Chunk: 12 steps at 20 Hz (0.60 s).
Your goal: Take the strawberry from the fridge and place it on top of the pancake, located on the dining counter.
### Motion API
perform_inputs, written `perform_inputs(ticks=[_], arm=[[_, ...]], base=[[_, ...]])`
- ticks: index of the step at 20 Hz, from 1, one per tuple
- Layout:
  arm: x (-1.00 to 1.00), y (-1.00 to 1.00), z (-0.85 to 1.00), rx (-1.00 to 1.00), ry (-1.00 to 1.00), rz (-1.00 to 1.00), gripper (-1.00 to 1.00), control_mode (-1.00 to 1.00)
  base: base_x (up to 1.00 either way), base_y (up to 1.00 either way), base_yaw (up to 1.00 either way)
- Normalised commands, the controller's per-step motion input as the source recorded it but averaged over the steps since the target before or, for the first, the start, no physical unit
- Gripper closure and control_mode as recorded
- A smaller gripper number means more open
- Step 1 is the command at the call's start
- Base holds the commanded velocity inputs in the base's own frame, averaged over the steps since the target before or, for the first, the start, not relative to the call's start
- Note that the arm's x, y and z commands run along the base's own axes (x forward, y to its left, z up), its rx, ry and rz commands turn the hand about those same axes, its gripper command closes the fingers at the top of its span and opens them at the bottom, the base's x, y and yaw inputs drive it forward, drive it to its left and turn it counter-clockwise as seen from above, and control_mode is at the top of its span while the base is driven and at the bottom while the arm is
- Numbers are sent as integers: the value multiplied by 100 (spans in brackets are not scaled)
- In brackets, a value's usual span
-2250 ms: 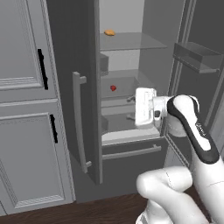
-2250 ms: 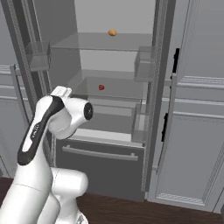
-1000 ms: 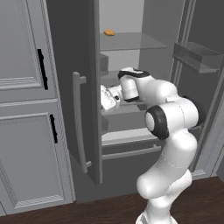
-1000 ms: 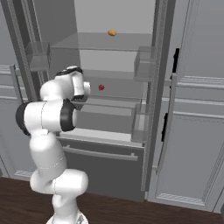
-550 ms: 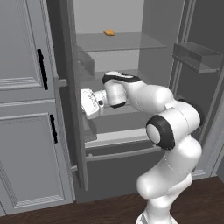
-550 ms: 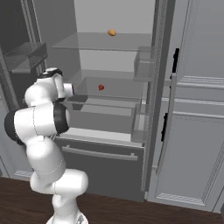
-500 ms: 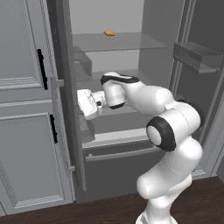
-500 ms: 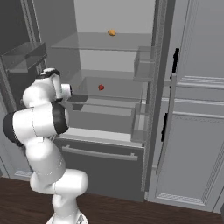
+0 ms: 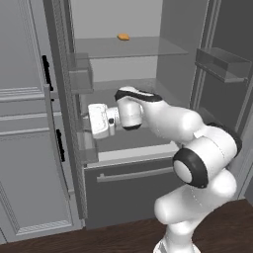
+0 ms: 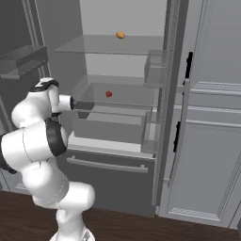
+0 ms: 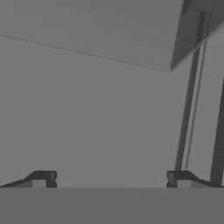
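Gripper (image 11: 111, 177): jaws wide apart — nothing held
Strawberry (image 10: 108, 94): on middle fridge (image 10: 123, 70) shelf
Writing: none legible

Left fridge door (image 9: 59, 99) wider open

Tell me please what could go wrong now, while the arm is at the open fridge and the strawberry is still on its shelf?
1. The gripper is open and empty, close to the left door of the fridge; the hand may bump the door or its bins.
2. The strawberry is tiny and lies deep on a glass shelf; the fingers may knock it away.
3. An orange lump lies on the shelf above; it could be mistaken for the target.
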Motion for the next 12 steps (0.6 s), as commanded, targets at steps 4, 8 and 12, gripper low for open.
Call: perform_inputs(ticks=[4, 8, 12], arm=[[0, -100, 6, 8, 4, -16, -100, -100], [0, -100, 1, 7, 4, -21, -100, -100], [0, -100, 5, 2, 3, -21, -100, -100]], base=[[0, 0, 0], [0, 0, 0], [0, 0, 0]])
